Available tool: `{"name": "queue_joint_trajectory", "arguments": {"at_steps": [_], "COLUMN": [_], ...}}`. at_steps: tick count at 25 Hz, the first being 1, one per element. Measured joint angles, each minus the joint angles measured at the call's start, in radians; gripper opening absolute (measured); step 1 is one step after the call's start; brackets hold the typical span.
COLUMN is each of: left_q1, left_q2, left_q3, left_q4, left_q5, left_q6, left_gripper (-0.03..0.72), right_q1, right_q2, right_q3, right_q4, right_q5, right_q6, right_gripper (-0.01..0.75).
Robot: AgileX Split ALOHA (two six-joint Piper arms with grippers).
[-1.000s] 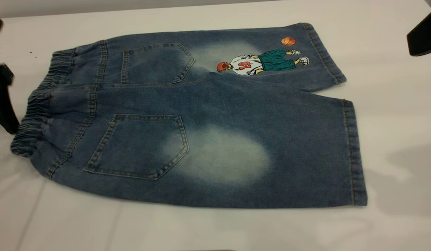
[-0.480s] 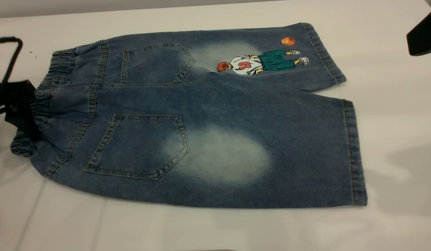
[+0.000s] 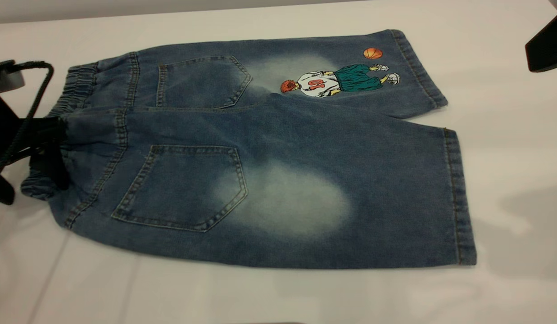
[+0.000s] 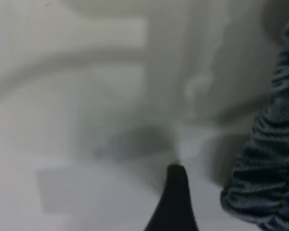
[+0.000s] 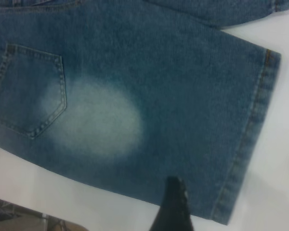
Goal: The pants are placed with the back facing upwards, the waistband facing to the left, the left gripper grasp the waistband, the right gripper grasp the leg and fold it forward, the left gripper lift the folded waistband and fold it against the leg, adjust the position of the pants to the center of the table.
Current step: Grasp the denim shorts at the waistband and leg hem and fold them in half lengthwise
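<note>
- pants [image 3: 269,148]: blue denim shorts, flat on table [image 3: 508,135], back up, two patch pockets showing
- waistband [image 3: 75,85]: ruched, at left end, near corner bunched
- leg [image 3: 350,198]: plain, pale oval patch, nearest camera, hem to the right

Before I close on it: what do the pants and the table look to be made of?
The pants: denim, apparently cotton, matte, with visible weave, contrast stitching and pale faded patches; the waistband is ruched, so likely elastic. The table: smooth, pale, with a faint sheen, possibly laminate or a plastic sheet; the exact material is unclear.
</note>
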Motion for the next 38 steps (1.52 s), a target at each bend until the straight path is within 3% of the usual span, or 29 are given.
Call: {"name": "queue_joint_trajectory", "arguments": {"at_steps": [3,5,10,11,18,24,27,32,35,38], "left_q1": [-0.007,-0.008,-0.015,-0.015,-0.015,-0.015,-0.015,-0.031,-0.064,-0.100], "left_q2": [0.001,0.001,0.001,0.001,-0.032,-0.115,-0.144,-0.159,-0.160,-0.160], "left_q3": [0.000,0.000,0.000,0.000,0.000,0.000,0.000,0.000,0.000,0.000], "left_q4": [0.000,-0.011,-0.020,-0.020,-0.015,-0.011,-0.011,-0.011,-0.011,-0.010], "left_q5": [-0.013,-0.017,-0.051,-0.054,-0.039,0.016,0.026,0.034,0.035,0.033], "left_q6": [-0.004,-0.007,-0.016,-0.017,-0.015,0.012,0.020,0.021,0.021,0.021], "left_gripper": [0.529,0.454,0.124,0.095,0.087,0.087,0.087,0.087,0.087,0.087], "right_q1": [0.000,0.000,0.000,0.000,0.000,0.000,0.029,0.139,0.153,0.153], "right_q2": [0.000,0.000,0.000,0.001,0.028,0.193,0.299,0.492,0.595,0.691], "right_q3": [0.000,-0.001,-0.001,-0.001,0.014,0.136,0.176,0.179,0.178,0.164], "right_q4": [0.001,0.001,0.002,0.003,0.077,0.247,0.386,0.721,0.918,0.993], "right_q5": [0.001,0.001,0.030,0.038,0.065,0.048,0.013,-0.044,-0.045,-0.004], "right_q6": [0.000,0.000,0.000,0.000,0.012,-0.029,-0.146,-0.427,-0.594,-0.684], "right_gripper": [0.516,0.516,0.516,0.516,0.516,0.516,0.516,0.516,0.516,0.516]}}
